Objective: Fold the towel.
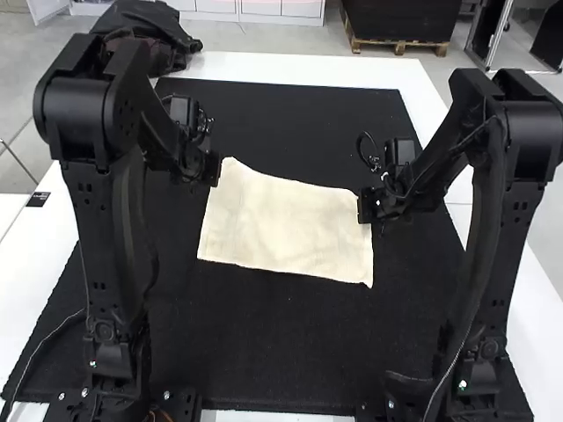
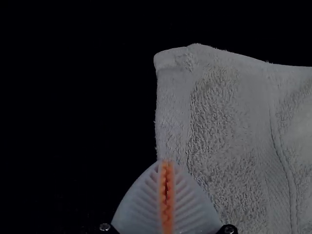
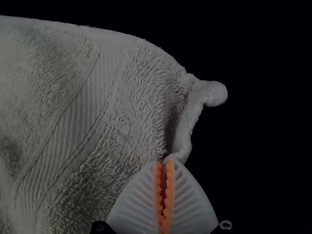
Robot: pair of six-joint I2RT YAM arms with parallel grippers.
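Note:
In the high view the cream towel (image 1: 286, 224) lies spread as a rough rectangle, its far edge slightly curved. My left gripper (image 1: 214, 169) is at its left edge near the far-left corner, and my right gripper (image 1: 363, 209) at its right edge near the far-right corner. The left wrist view has the left gripper (image 2: 166, 163) shut on the side edge of the towel (image 2: 224, 126), just below a corner. In the right wrist view, the right gripper (image 3: 165, 160) is shut on the side edge of the towel (image 3: 122, 97), which puckers and curls there beside a small protruding corner.
A black mat (image 1: 264, 343) lies under the towel on the white table (image 1: 281, 69). Dark fabric (image 1: 163, 40) is heaped at the table's far-left corner, behind the left arm. Both arms stand at the near side, flanking the towel.

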